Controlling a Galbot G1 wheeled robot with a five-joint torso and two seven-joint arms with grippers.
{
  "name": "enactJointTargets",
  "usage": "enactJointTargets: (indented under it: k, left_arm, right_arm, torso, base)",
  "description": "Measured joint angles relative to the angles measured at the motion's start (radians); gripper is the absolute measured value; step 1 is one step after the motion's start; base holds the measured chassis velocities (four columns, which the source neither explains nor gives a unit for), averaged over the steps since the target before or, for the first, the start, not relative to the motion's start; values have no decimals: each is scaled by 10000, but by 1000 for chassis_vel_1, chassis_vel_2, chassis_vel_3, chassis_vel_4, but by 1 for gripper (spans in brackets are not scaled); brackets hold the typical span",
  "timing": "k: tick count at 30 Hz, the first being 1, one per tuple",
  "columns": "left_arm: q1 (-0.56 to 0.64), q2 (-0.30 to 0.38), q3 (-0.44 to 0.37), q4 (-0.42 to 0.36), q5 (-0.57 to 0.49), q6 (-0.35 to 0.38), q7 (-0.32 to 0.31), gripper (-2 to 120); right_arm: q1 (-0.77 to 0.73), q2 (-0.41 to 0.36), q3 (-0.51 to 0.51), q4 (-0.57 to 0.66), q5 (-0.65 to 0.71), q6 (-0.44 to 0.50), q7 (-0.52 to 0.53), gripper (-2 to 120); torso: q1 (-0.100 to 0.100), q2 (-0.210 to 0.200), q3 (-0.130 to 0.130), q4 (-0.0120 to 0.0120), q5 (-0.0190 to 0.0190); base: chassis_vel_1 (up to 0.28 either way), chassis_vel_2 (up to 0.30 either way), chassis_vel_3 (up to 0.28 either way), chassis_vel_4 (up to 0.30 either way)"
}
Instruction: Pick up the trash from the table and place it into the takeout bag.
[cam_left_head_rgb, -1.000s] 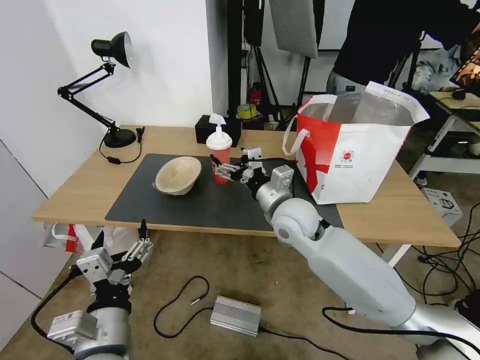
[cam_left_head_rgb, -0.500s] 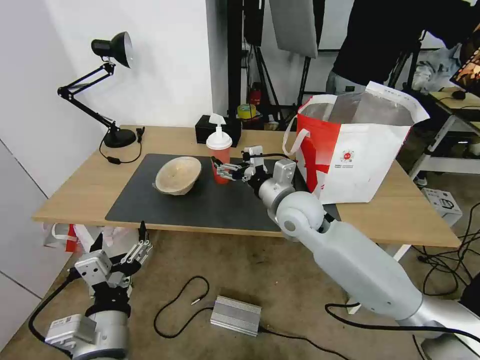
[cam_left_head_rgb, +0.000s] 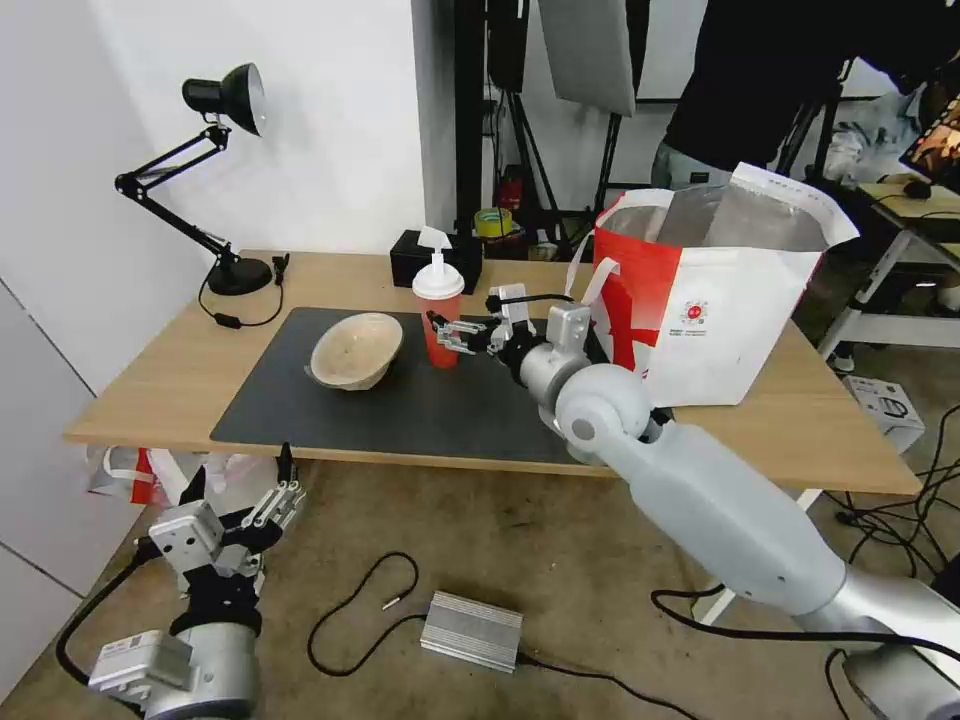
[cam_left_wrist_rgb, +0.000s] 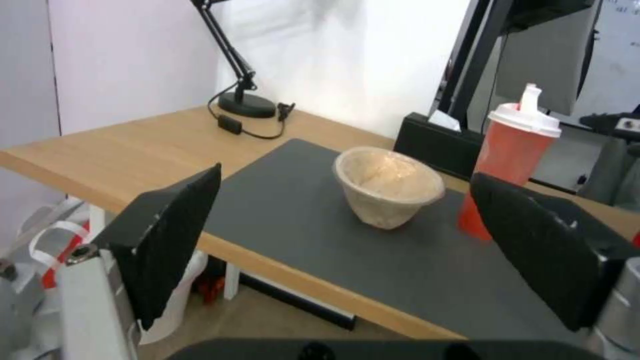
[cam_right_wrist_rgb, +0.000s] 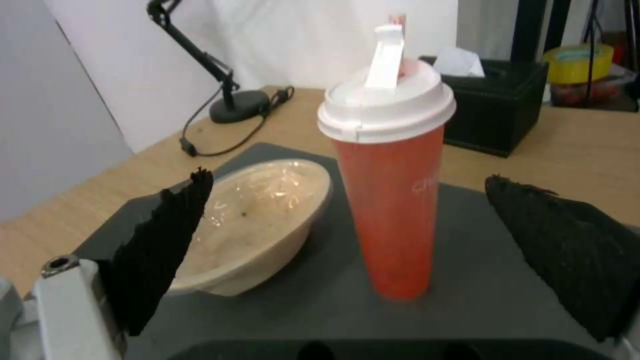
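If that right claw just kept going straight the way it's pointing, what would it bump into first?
Most likely the red drink cup. The right gripper is open and aimed at it, with the cup standing upright between the two fingers' line. The beige bowl sits off to one side and looks clear of that path.

right claw (cam_left_head_rgb: 447, 335) spread, cup (cam_left_head_rgb: 439, 313) dead ahead | bowl (cam_left_head_rgb: 356, 349) crowds its left | bag (cam_left_head_rgb: 715, 290) walls off the right
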Motion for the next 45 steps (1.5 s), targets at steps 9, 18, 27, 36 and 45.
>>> enactJointTargets:
  k: [9,18,27,36,45]
  left_arm:
    - [-20,100,-36,47,-54,0,-79,100]
    - [-47,91,-18,109,-71,3,-86,100]
    - [-96,25,17,196,-79,-4,-96,100]
    - [-149,24,47,256,-87,-26,-98,100]
    - [-91,95,14,191,-168,-26,-89,100]
  right_arm:
    - [290,373,-123,-747,11,-291,-102,100]
    - [477,574,-234,-1250,-114,-279,-273,100]
    - [697,783,-246,-1775,-318,-200,-453,100]
    - [831,1100,-205,-2333,-551,-204,-672,100]
    - [1027,1243,-181,-2608,-609,-202,-750,100]
  torso:
    - [0,0,0,0,0]
    - [0,0,0,0,0]
    - [0,0,0,0,0]
    - [-1,0,0,0,0]
    - [-1,0,0,0,0]
  base:
    - [0,0,0,0]
    - [0,0,0,0]
    - [0,0,0,0]
    - [0,0,0,0]
    - [0,0,0,0]
